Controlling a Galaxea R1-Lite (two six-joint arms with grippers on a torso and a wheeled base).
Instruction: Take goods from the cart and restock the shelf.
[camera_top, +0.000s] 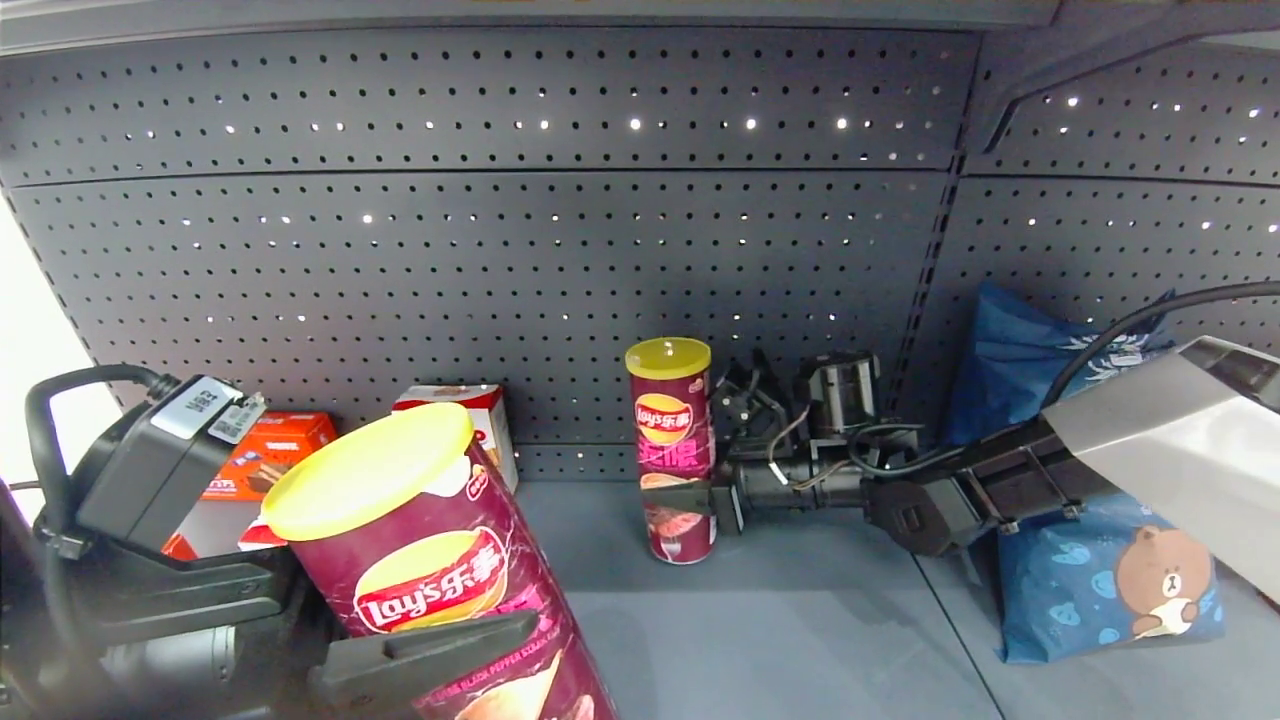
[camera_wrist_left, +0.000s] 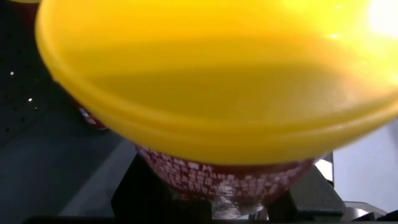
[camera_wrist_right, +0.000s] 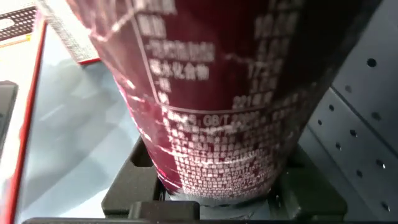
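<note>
Two maroon chips cans with yellow lids are in view. One upright chips can (camera_top: 671, 450) stands with its base at the grey shelf floor (camera_top: 800, 620), close to the pegboard back. My right gripper (camera_top: 692, 497) is shut around its lower half, and the right wrist view shows the can's printed side (camera_wrist_right: 217, 93) between the fingers (camera_wrist_right: 127, 190). At the front left, my left gripper (camera_top: 400, 640) is shut on a second, tilted chips can (camera_top: 430, 560). Its yellow lid (camera_wrist_left: 217, 81) looms over the left gripper (camera_wrist_left: 227, 202).
An orange box (camera_top: 275, 450) and a white-and-red box (camera_top: 470, 415) stand at the shelf's back left. At the right lies a blue bag with a bear print (camera_top: 1100, 590). The shelf floor between the two cans is bare.
</note>
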